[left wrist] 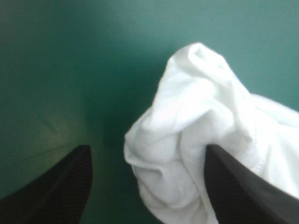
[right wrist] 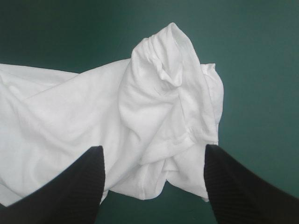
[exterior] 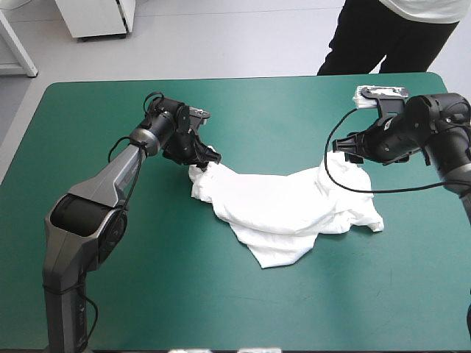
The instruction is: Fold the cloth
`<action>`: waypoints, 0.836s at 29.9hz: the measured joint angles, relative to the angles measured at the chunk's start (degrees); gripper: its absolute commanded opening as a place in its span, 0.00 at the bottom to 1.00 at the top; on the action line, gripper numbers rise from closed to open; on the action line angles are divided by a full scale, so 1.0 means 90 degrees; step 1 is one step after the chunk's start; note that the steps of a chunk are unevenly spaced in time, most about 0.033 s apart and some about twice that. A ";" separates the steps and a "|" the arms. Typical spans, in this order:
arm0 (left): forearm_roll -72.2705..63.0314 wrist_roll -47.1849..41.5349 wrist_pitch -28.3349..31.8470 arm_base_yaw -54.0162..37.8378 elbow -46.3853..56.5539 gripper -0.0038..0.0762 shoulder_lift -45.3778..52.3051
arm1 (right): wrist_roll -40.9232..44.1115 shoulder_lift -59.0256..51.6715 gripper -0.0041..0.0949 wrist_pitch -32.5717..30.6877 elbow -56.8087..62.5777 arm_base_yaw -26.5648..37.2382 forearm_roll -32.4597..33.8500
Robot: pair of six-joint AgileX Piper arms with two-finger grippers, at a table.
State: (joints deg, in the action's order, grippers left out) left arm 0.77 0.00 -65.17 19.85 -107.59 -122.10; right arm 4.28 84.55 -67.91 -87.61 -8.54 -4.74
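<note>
The white T-shirt (exterior: pixel 283 206) lies crumpled across the middle of the teal-green table, stretched between the two arms. My left gripper (exterior: pixel 204 157) hangs over the shirt's left end, its black fingers open with a bunched fold of T-shirt (left wrist: pixel 196 135) between them, nearer one finger. My right gripper (exterior: pixel 344 152) is over the shirt's right end, also open, with a puckered ridge of T-shirt (right wrist: pixel 159 116) lying between and ahead of its fingers (right wrist: pixel 79 186). Neither gripper grips the fabric.
Bare teal-green cover (exterior: pixel 184 294) surrounds the shirt on all sides, widest toward the left edge. The far table edge (exterior: pixel 243 79) runs just behind both grippers.
</note>
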 measured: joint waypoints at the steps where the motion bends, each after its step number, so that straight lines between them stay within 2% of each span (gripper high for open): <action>1: -0.0006 0.0000 0.0015 -0.0032 -0.0005 0.65 -0.0066 | 0.0000 0.0000 0.62 0.0000 0.0000 0.0000 0.0000; 3: -0.0086 0.0000 0.0039 -0.0115 -0.0008 0.57 -0.0180 | 0.0000 0.0000 0.62 0.0000 0.0000 0.0000 0.0000; 4: -0.0147 0.0000 0.0047 -0.0145 -0.0008 0.49 -0.0215 | 0.0000 0.0000 0.62 -0.0007 0.0000 0.0000 0.0000; 6: -0.0267 0.0000 0.0047 -0.0208 -0.0029 0.28 -0.0224 | 0.0000 0.0000 0.62 -0.0027 0.0000 0.0000 0.0000; 8: -0.0317 0.0000 0.0062 -0.0237 -0.0035 0.03 -0.0247 | 0.0000 0.0000 0.62 -0.0036 0.0000 0.0000 0.0000; 19: -0.0525 0.0344 0.0064 -0.0251 -0.0056 0.04 -0.0269 | 0.0075 0.0000 0.62 -0.0347 0.0000 0.0016 0.0228; 25: -0.0550 0.0344 0.0054 -0.0251 -0.0058 0.04 -0.0269 | 0.0186 -0.0007 0.62 -0.0353 0.0297 0.0487 0.0285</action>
State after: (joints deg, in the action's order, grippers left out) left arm -4.18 3.10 -64.69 17.59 -108.11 -124.52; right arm 5.95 84.49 -71.09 -84.94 -4.15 -2.17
